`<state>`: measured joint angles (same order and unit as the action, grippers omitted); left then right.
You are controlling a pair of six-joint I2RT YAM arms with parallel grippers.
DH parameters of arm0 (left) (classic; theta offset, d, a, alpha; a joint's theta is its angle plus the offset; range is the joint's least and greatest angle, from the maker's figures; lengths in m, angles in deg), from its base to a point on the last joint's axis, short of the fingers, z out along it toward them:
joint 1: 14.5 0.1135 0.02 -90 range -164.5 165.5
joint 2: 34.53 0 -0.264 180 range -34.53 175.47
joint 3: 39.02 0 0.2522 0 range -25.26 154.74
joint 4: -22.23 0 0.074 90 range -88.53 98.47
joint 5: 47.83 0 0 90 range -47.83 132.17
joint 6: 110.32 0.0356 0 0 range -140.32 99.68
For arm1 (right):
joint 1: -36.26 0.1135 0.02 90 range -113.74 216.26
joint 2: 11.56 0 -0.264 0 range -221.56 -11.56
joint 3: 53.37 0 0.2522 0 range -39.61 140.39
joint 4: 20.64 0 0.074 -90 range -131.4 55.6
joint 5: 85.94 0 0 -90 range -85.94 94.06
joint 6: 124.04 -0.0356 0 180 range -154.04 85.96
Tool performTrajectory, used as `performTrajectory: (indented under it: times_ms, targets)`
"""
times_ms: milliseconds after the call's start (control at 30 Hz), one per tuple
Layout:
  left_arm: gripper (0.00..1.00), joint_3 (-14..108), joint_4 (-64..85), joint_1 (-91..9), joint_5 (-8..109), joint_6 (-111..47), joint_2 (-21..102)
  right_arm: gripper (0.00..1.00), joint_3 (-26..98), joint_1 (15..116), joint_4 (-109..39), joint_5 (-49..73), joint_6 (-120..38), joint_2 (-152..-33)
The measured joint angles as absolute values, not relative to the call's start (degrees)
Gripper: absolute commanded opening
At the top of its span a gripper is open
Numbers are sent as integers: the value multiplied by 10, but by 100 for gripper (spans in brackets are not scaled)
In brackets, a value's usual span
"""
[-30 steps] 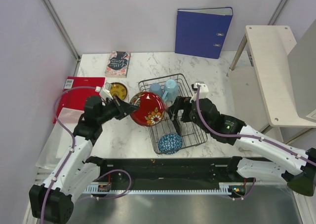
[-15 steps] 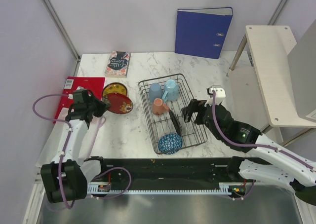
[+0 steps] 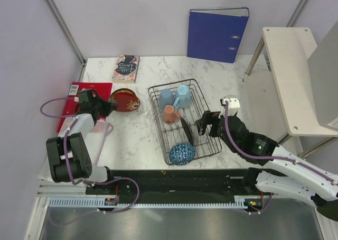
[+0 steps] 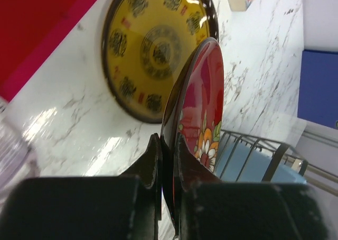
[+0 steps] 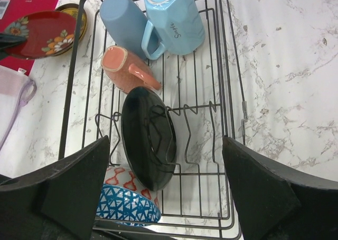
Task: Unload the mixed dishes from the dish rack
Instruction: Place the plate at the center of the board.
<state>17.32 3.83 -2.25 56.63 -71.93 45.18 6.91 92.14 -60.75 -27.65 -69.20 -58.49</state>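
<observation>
top view: left gripper (image 3: 108,106) is out at the far left of the white marble table (image 3: 138,137), clamped on the near rim of a round red lacquer plate with painted flowers (image 3: 127,100). the plate is outside the rectangular black wire dish rack (image 3: 174,83), low beside a flat red folder (image 3: 79,94). my guess is that unloaded dishes get stacked there. right gripper (image 3: 203,125) hangs at the rack's right side, carrying nothing. left inside the rack: a darker blue mug (image 3: 166,98), a pale blue mug (image 3: 182,95), a small salmon-orange cup (image 3: 170,113), a black shallow dish (image 3: 186,130) and a blue net-patterned bowl (image 3: 182,153) at the near end. a paperback book (image 3: 125,68) and a blue ring binder (image 3: 216,35) sit far back, out of the way

left wrist: both fingers pinch the red plate's rim, so it shows edge-on and steeply tilted. directly below lies a round yellow plate with a dark rim (image 4: 153,44), flat on the marble. i cannot tell whether the two plates touch

right wrist: fingers (image 5: 63,192) are spread wide with nothing between. the black dish stands on edge among the wire prongs that keep it upright. those prongs cross its face, the cup lies just beside its far edge and the bowl crowds its near edge, so i'd expect a tight approach
</observation>
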Motion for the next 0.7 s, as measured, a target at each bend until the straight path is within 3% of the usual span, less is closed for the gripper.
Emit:
performTrajectory:
  times_ms: [367, 467, 500, 600, 700]
  targets:
    - [4, 253, 106, -9, 588, -728, 620, 94, 54, 921, -612, -279, -691, -578]
    - [18, 272, 108, -5, 593, -727, 641, 94, 54, 921, -613, -279, -690, -578]
    - [30, 276, 107, -5, 592, -726, 643, 94, 54, 921, -613, -280, -689, -579]
    - [50, 284, 101, -4, 593, -721, 643, 94, 54, 921, -613, -282, -687, -583]
    - [61, 285, 87, -4, 591, -717, 639, 94, 54, 921, -613, -283, -686, -590]
